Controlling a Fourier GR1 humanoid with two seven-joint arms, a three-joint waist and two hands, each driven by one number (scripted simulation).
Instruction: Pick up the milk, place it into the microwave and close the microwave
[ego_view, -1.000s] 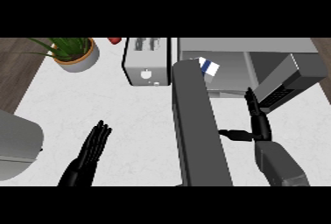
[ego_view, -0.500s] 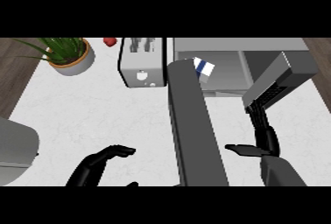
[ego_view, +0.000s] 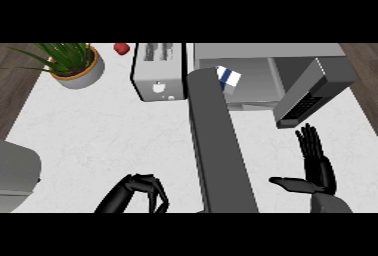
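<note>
Scene: A kitchen counter (ego_view: 111, 135) seen from above, with the microwave (ego_view: 255, 52) at the far right and a toaster (ego_view: 156, 75) just to its left.
Milk: The white-and-blue milk (ego_view: 229, 80) carton lies on its side at the left of the microwave's cavity, its lower part hidden behind the far end of the door.
Door: The microwave door (ego_view: 221, 150) stands wide open, a long dark grey panel running from the cavity's left side towards the near edge. The keypad panel (ego_view: 306, 97) shows at the right.
Right hand: The right hand (ego_view: 319, 170), near right, is spread flat with fingers straight and thumb out. It holds nothing and stays apart from the door.
Left hand: The left hand (ego_view: 139, 189), near and left of the door, has its fingers curled in on nothing.
Step in hand: Placing looks done, so closing is what is left.
Next move: The hinge appears to be on the left, so the door's near end must swing right and away. A push on its left face would do that, and the right hand looks to be in its path.
</note>
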